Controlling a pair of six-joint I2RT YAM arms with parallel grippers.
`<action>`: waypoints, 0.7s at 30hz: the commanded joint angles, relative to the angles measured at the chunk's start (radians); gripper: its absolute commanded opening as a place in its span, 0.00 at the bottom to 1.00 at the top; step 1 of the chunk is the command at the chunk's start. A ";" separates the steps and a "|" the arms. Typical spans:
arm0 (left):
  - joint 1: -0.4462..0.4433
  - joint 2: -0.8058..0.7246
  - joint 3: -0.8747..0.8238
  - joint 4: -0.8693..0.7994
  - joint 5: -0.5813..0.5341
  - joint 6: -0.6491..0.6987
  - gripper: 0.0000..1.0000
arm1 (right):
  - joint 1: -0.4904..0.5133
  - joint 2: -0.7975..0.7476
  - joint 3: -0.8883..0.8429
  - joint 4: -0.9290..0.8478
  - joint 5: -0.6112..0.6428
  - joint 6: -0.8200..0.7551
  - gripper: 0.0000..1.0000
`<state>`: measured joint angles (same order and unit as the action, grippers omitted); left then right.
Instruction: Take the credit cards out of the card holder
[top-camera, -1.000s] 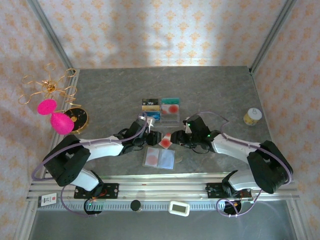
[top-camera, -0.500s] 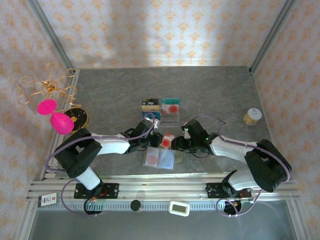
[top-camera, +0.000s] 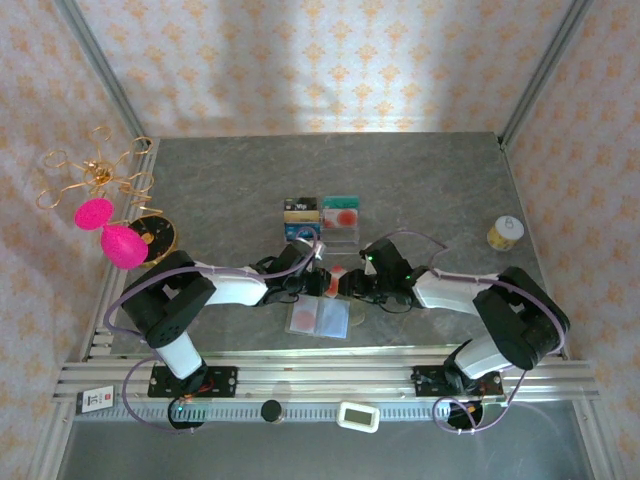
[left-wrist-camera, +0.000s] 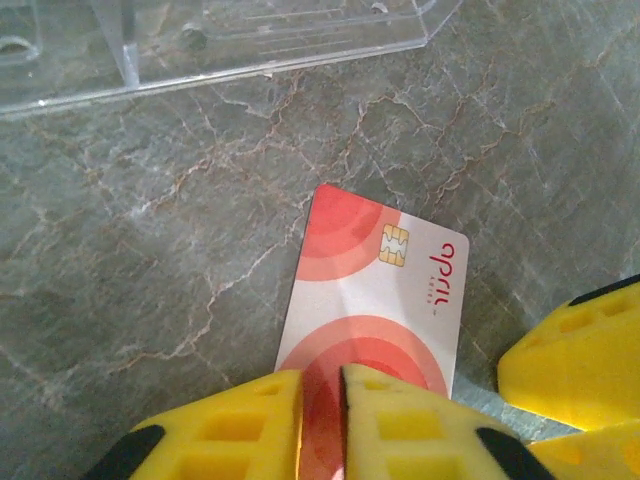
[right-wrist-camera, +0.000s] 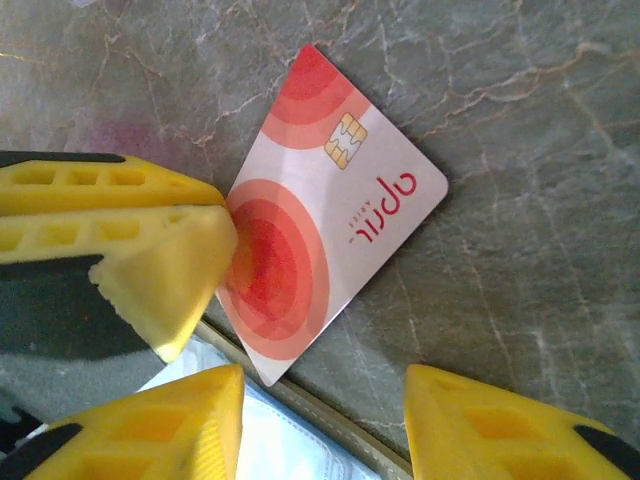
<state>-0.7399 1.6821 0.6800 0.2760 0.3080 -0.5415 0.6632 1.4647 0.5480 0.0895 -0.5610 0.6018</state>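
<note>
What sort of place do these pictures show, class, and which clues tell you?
Probably a robot test cell rather than a home: a left arm and a right arm bolted to an aluminium rail, and a stone-look table boxed in by patterned backdrop walls on metal posts.

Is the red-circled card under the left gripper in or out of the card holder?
Out. The left gripper has its fingers still apart over the card, its face showing over bare table, beside the spread-open card holder.
</note>
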 joint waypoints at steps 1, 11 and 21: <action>-0.004 -0.041 -0.009 -0.016 0.018 -0.027 0.24 | 0.004 0.020 0.021 0.040 0.015 0.003 0.43; 0.028 -0.073 -0.050 -0.027 -0.003 -0.040 0.11 | 0.005 0.088 0.038 0.081 0.019 -0.003 0.35; 0.028 -0.023 -0.031 -0.047 0.024 -0.023 0.00 | 0.005 0.109 0.039 0.088 0.013 -0.001 0.34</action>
<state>-0.7174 1.6463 0.6403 0.2501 0.3119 -0.5755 0.6601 1.5192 0.5682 0.1139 -0.5678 0.6029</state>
